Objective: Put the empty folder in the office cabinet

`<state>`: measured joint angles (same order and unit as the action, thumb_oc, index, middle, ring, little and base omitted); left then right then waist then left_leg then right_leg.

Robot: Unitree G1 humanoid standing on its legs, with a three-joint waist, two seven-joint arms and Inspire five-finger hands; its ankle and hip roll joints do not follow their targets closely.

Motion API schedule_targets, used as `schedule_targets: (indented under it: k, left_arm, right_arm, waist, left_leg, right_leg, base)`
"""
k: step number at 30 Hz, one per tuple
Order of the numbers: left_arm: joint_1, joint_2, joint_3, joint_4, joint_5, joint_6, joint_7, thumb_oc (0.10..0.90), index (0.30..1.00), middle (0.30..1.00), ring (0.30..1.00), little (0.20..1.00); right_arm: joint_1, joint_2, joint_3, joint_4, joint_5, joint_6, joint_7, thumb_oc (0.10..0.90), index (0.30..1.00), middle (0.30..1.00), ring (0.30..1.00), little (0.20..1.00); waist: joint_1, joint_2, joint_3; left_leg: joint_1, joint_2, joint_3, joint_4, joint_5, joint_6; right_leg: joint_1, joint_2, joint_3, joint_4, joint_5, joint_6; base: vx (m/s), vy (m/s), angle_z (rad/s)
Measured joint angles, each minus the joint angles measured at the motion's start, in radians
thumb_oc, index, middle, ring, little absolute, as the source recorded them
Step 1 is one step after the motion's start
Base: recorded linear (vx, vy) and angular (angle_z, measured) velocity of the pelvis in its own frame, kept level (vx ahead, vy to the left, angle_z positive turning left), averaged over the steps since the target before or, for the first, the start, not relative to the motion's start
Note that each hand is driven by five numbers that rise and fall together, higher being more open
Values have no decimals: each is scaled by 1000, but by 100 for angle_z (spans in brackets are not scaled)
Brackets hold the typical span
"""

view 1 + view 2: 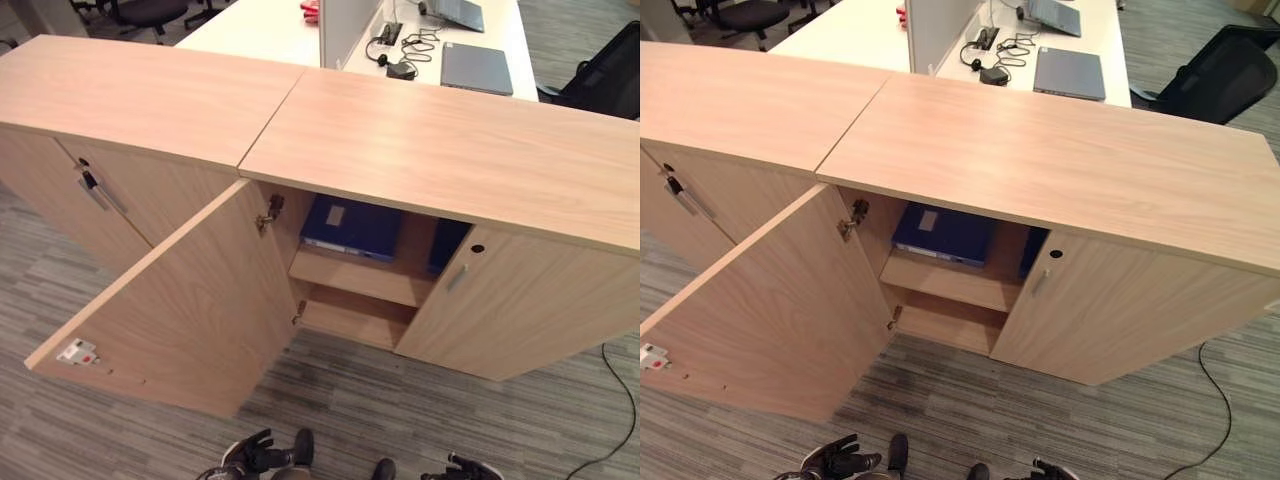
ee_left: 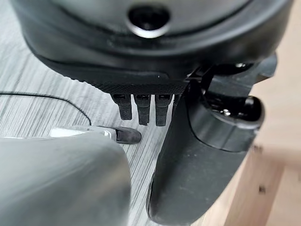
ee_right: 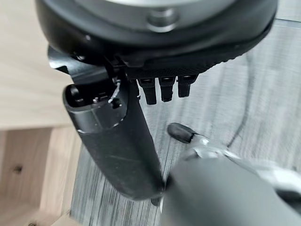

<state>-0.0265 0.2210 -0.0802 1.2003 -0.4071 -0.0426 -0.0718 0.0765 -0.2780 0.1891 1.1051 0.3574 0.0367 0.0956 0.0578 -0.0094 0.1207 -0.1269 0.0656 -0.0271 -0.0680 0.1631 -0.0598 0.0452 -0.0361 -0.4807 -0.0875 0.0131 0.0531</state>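
Blue folder (image 1: 352, 226) is seen lying flat on the cabinet (image 1: 440, 150) upper shelf, at its left end, door (image 1: 180, 300) swung open. Left hand (image 2: 141, 109) & right hand (image 3: 162, 89) are hung low w/ fingers relaxed, nothing held.

Both hands are matte black plastic. The left hand (image 2: 141, 52) has a rounded shell with a silver-ringed round fitting, a stippled strip below it, stubby ribbed fingers (image 2: 143, 108) and a fat smooth thumb (image 2: 202, 160). The right hand (image 3: 155, 42) looks the same, with tiny screws at the thumb base.
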Motion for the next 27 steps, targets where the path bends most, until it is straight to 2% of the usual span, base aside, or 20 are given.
schedule_targets:
  k: [3, 4, 5, 6, 7, 8, 9, 10, 12, 13, 14, 15, 16, 17, 19, 20, 22, 23, 24, 27]
  left_arm:
    - [-38, -8, 2, -17, -69, 0, 34, 800, 900, 900, 900, 900]
    - [-25, -12, 0, -64, -105, 0, 41, 800, 900, 900, 900, 900]
    - [-13, -13, -2, -101, -126, 1, 43, 800, 900, 900, 900, 900]
    - [-15, -14, -5, -119, -147, -2, 39, 800, 900, 900, 900, 900]
    - [-28, -15, -3, -122, -166, -4, 37, 800, 900, 900, 900, 900]
    - [-36, -8, 8, -95, -179, -1, 38, 800, 900, 900, 900, 900]
    - [-37, -1, 8, -75, -175, -1, 41, 800, 900, 900, 900, 900]
    - [-38, 3, 11, -46, -172, -1, 49, 800, 900, 900, 900, 900]
    - [-35, 0, 41, -20, -166, 2, 53, 800, 900, 900, 900, 900]
    - [-35, 0, 55, -10, -166, 3, 54, 800, 900, 900, 900, 900]
    - [-39, -3, 103, 24, -173, 1, 61, 800, 900, 900, 900, 900]
    - [-44, -4, 128, 50, -177, 1, 61, 800, 900, 900, 900, 900]
    - [-50, -4, 157, 83, -180, 2, 63, 800, 900, 900, 900, 900]
    - [-57, -4, 168, 111, -189, 4, 69, 800, 900, 900, 900, 900]
    - [-71, 33, 169, 116, -216, -1, 75, 800, 900, 900, 900, 900]
    - [-82, 48, 209, 116, -221, -2, 75, 800, 900, 900, 900, 900]
    - [-79, 55, 245, 111, -241, 0, 73, 800, 900, 900, 900, 900]
    - [-49, 59, 255, 108, -254, 4, 73, 800, 900, 900, 900, 900]
    - [-34, 62, 271, 109, -254, 13, 71, 800, 900, 900, 900, 900]
    - [-5, 83, 279, 126, -250, 19, 70, 800, 900, 900, 900, 900]
  right_arm:
    - [-23, 10, -29, 39, 9, -26, -23, 800, 900, 900, 900, 900]
    - [-38, 12, -40, 46, 12, -30, -31, 800, 900, 900, 900, 900]
    - [-47, 12, -45, 51, 18, -33, -32, 800, 900, 900, 900, 900]
    - [-47, 12, -45, 46, 18, -34, -35, 800, 900, 900, 900, 900]
    - [-48, 14, -43, 47, 18, -32, -40, 800, 900, 900, 900, 900]
    - [-45, 24, -43, 47, 18, -32, -46, 800, 900, 900, 900, 900]
    - [-44, 27, -46, 47, 20, -34, -48, 800, 900, 900, 900, 900]
    - [-45, 26, -48, 46, 31, -37, -50, 800, 900, 900, 900, 900]
    - [-42, 15, -61, 53, 39, -34, -54, 800, 900, 900, 900, 900]
    - [-38, 12, -68, 53, 40, -35, -54, 800, 900, 900, 900, 900]
    - [-28, -7, -85, 50, 46, -43, -58, 800, 900, 900, 900, 900]
    - [-27, -15, -86, 50, 50, -47, -61, 800, 900, 900, 900, 900]
    - [-21, -31, -91, 50, 61, -55, -61, 800, 900, 900, 900, 900]
    - [-15, -46, -96, 48, 79, -61, -62, 800, 900, 900, 900, 900]
    - [-2, -28, -114, 51, 94, -58, -59, 800, 900, 900, 900, 900]
    - [0, -8, -148, 74, 104, -56, -52, 800, 900, 900, 900, 900]
    - [2, 3, -182, 93, 121, -54, -52, 800, 900, 900, 900, 900]
    - [4, -3, -200, 116, 129, -55, -51, 800, 900, 900, 900, 900]
    - [5, -7, -210, 126, 136, -54, -50, 800, 900, 900, 900, 900]
    - [14, -14, -236, 166, 159, -51, -50, 800, 900, 900, 900, 900]
  waist:
    - [8, 23, 19]
    - [27, 35, 32]
    - [30, 41, 35]
    - [21, 40, 40]
    - [18, 28, 48]
    - [11, 6, 45]
    - [-7, -20, 49]
    - [-27, -16, 45]
    - [-32, -15, 43]
    - [-33, -14, 43]
    - [-51, -1, 40]
    - [-54, 9, 39]
    - [-61, 27, 34]
    - [-70, 49, 27]
    - [-83, 44, 22]
    - [-83, 37, 13]
    - [-82, 45, 6]
    - [-81, 76, -20]
    - [-81, 92, -32]
    - [-80, 122, -59]
  left_leg:
    - [-31, 0, -36, 5, 24, -31]
    - [-41, 0, -35, 7, 42, -40]
    - [-59, -1, -31, 9, 62, -61]
    - [-76, 1, -13, 2, 87, -86]
    - [-78, 2, 64, -12, 100, -111]
    - [-64, 14, 273, -2, 21, -80]
    - [-53, 39, 367, 13, 2, -89]
    - [-22, 84, 418, 28, -10, -97]
    - [37, 156, 401, 27, -17, -110]
    - [61, 175, 400, 26, -19, -113]
    - [118, 218, 403, 27, -19, -113]
    - [144, 227, 412, 27, -10, -111]
    - [169, 231, 415, 31, 33, -107]
    - [175, 225, 417, 18, 24, -121]
    - [163, 183, 430, -11, 7, -101]
    - [146, 164, 438, -13, -15, -66]
    - [139, 151, 437, -13, -28, -51]
    - [138, 141, 438, -13, -62, -59]
    - [138, 136, 439, -13, -70, -63]
    - [144, 116, 440, -14, -87, -60]
  right_leg:
    - [6, 2, -60, -1, -16, -18]
    - [4, 12, -70, 1, -24, -14]
    - [-1, 18, -79, 1, -28, -12]
    - [-5, 3, -107, -6, -23, -28]
    - [-4, -7, -151, -6, -8, -66]
    - [-2, -39, -185, -7, -2, -79]
    - [-4, -57, -202, -7, -2, -79]
    - [0, -71, -216, -1, -1, -78]
    - [0, -86, -221, 2, 12, -69]
    - [1, -89, -220, 2, 18, -63]
    - [-4, -110, -221, 15, 28, -47]
    - [-7, -118, -221, 25, 34, -37]
    - [-13, -125, -219, 38, 38, -21]
    - [-28, -129, -214, 63, 37, 0]
    - [-56, -166, -189, 82, 35, 17]
    - [-50, -175, -193, 61, 60, 39]
    - [-36, -187, -210, 41, 80, 48]
    - [-33, -186, -211, 29, 96, 58]
    - [-32, -192, -211, 25, 103, 61]
    - [-19, -208, -209, 19, 118, 68]
  base:
    - [-46, -26, 67]
    - [-30, -35, 45]
    - [-20, -11, 48]
    - [-43, 44, 65]
    - [-45, 94, 82]
    - [-20, 81, 79]
    - [10, 107, 79]
    - [18, 81, 59]
    - [11, 82, 23]
    - [-4, 148, 12]
    - [-3, 216, 13]
    - [0, 155, 11]
    - [2, 132, 3]
    - [8, 133, 21]
    - [42, 240, 50]
    - [91, 285, 58]
    - [83, 234, 37]
    - [76, 257, 12]
    - [77, 263, 4]
    - [55, 240, 2]
